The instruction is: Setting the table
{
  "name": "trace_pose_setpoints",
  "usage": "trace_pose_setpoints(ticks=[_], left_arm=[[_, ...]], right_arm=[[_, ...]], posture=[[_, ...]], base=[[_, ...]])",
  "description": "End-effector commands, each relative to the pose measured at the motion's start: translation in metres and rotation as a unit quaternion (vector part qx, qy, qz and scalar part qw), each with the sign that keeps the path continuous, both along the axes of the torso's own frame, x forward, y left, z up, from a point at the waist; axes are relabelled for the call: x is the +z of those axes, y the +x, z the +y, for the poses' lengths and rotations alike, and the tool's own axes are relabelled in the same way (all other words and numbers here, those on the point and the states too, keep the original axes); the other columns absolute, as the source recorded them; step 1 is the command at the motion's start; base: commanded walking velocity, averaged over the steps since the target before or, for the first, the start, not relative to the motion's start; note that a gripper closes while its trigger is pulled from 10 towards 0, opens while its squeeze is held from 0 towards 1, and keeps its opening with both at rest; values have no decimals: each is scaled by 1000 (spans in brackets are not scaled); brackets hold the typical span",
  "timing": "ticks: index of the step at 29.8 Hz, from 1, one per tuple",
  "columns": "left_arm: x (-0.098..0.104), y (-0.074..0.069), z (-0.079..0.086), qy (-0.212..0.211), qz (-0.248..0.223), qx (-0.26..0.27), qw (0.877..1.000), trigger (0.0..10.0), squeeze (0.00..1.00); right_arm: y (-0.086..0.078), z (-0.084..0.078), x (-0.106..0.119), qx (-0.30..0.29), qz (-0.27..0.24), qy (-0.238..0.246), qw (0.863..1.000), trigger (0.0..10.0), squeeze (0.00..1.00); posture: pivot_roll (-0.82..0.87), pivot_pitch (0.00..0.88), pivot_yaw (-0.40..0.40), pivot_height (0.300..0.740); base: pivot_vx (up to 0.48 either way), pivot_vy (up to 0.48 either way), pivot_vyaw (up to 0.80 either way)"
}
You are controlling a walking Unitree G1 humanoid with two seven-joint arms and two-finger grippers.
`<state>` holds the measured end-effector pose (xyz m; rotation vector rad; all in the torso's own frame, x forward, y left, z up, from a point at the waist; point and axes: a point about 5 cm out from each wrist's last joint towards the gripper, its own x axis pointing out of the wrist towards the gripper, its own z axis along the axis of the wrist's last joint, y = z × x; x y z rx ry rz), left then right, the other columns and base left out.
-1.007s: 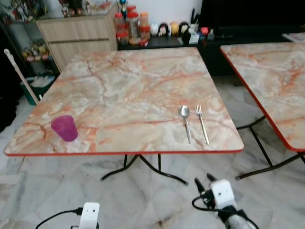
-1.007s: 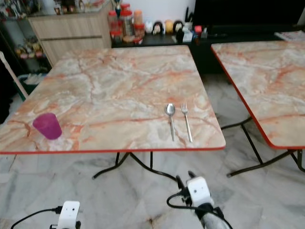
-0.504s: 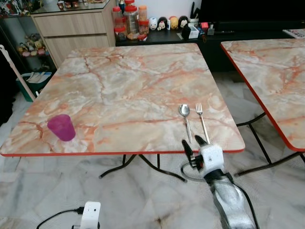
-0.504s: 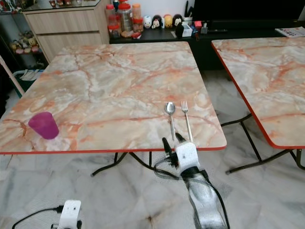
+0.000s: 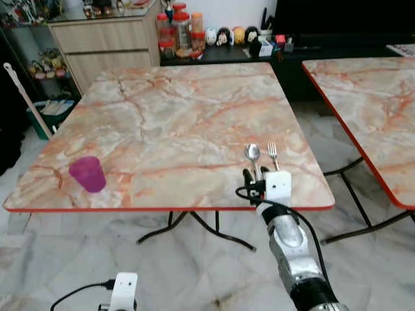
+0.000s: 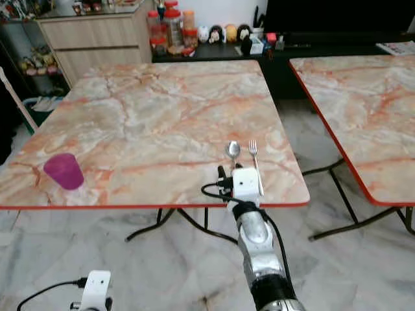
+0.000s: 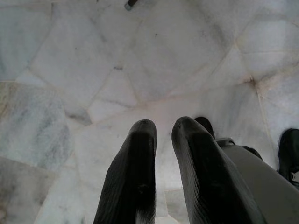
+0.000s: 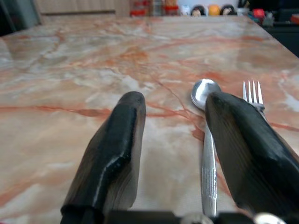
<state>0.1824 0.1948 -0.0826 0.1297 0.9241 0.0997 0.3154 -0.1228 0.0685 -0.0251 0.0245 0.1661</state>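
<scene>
My right gripper (image 8: 173, 154) is spread wide and holds nothing, poised low over the near edge of the marble worktop (image 5: 168, 116). The spoon (image 8: 207, 140) lies flat just ahead of it, handle toward me and bowl pointing away, so its long axis runs roughly in line with my reach. In the right wrist view the handle passes close alongside one of my fingers (image 8: 247, 149), toward that side of the gap and not centred in it. The fork (image 8: 252, 94) lies parallel just beyond that same finger, tines away from me, close beside the spoon but apart from it. The pink cup (image 5: 88, 173) stands well off to the other side, near the worktop's near left corner. My left gripper (image 7: 161, 140) hangs idle over the floor, its fingers nearly together with only a narrow gap and nothing between them. The right arm is plainly the nearer one; I judge that I would need to shift slightly toward the fork to centre the spoon's handle before closing.
</scene>
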Motion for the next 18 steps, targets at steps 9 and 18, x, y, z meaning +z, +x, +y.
trace_pose_setpoints(ticks=[9,18], left_arm=[[1,1,2,5,-2,6,1000,10000,0],[0,0,2,5,0,9,1000,10000,0]], right_arm=[[4,2,0,-13,1,-2,1000,10000,0],[4,4,1,-11,-2,5,1000,10000,0]], posture=[[-52,0,29,740],[-54,0,29,740]], base=[[291,0,0],[327,0,0]])
